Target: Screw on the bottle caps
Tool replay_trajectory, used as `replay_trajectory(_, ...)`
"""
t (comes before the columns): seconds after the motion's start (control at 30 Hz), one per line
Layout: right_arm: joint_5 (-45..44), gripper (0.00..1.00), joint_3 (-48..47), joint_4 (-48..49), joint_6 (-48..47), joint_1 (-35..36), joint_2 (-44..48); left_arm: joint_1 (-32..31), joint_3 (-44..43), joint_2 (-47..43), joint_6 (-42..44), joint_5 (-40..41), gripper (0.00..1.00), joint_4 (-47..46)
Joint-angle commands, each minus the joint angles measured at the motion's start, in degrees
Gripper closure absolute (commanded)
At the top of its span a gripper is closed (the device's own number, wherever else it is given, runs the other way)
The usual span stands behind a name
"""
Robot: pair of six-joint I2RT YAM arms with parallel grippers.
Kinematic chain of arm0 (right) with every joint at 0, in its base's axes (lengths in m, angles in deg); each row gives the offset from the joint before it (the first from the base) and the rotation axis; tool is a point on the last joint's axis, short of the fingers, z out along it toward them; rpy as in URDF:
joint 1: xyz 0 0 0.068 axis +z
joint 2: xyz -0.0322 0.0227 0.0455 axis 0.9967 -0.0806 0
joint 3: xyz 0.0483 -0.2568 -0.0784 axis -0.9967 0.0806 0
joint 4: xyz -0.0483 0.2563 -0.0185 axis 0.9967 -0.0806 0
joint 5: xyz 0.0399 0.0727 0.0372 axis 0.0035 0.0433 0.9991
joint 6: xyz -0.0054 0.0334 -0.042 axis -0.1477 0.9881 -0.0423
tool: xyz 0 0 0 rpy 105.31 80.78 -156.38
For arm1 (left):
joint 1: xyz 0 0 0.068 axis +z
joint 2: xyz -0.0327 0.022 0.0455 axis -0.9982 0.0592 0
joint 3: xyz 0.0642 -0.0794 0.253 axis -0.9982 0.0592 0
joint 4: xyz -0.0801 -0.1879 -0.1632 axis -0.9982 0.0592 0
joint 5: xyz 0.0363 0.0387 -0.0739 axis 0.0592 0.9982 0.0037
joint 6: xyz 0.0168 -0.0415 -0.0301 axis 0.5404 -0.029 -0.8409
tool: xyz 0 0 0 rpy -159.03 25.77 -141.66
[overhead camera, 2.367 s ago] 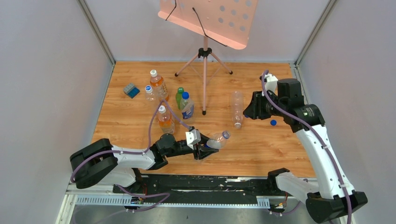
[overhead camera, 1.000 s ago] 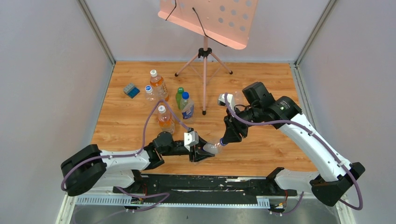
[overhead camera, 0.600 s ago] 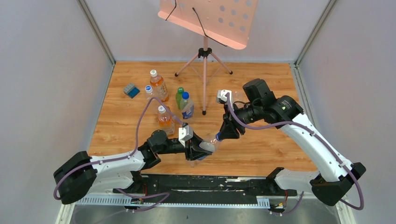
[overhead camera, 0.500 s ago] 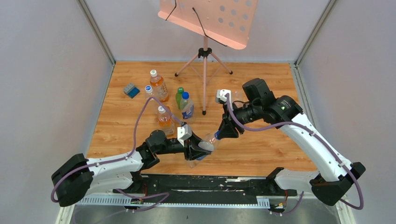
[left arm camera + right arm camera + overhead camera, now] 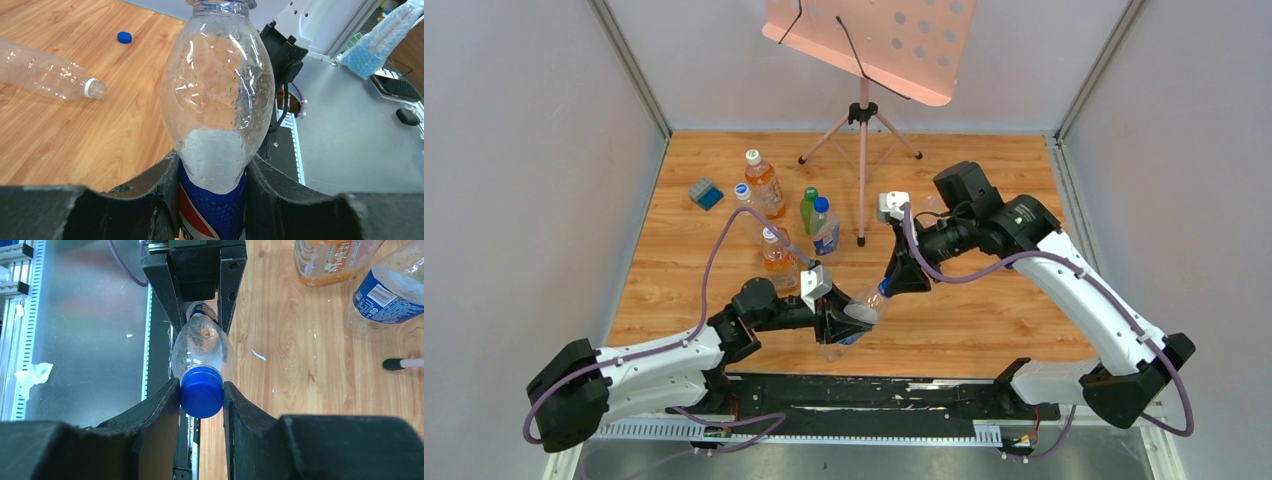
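My left gripper (image 5: 834, 318) is shut on the lower body of a clear bottle (image 5: 856, 308) with a blue and red label, and holds it tilted above the table's near edge. In the left wrist view the bottle (image 5: 217, 100) fills the space between my fingers, and its mouth runs off the top edge. My right gripper (image 5: 201, 390) is shut on the blue cap (image 5: 201, 392) that sits on this bottle's mouth, one finger on each side. In the top view the right gripper (image 5: 892, 280) meets the bottle from the upper right.
A loose blue cap (image 5: 124, 37) and an uncapped clear bottle (image 5: 45, 70) lie on the wood. Several capped bottles (image 5: 776, 255) stand at left centre by a blue-grey block (image 5: 705, 193). A pink tripod stand (image 5: 862, 130) stands at the back.
The right arm swung left from the table's right side to the held bottle's mouth. The left arm raised the bottle and shifted it slightly left.
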Motion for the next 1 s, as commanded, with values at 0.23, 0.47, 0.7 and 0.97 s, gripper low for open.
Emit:
replay_trajectory(0.23, 1.36, 1.0, 1.11, 2.07, 12.47, 1.65, -4.63, 0.78, -2.4, -0.06, 3.12, 9.39, 0.89, -25.7)
replay_trajectory(0.47, -5.23, 1.0, 1.47, 3.52, 25.11, 1.65, -5.63, 0.78, -3.82, 2.73, 7.61, 10.2, 0.89, -26.76)
replay_trajectory(0.7, -14.58, 1.0, 2.41, 6.56, 38.88, 1.64, -3.7, 0.46, -5.33, 3.38, 11.15, 16.43, 0.89, -25.38)
replay_trajectory(0.97, -27.95, 1.0, 4.75, 8.39, 63.34, 3.14, -0.65, -3.75, -7.89, 4.93, 20.76, 25.26, 0.9, -22.5)
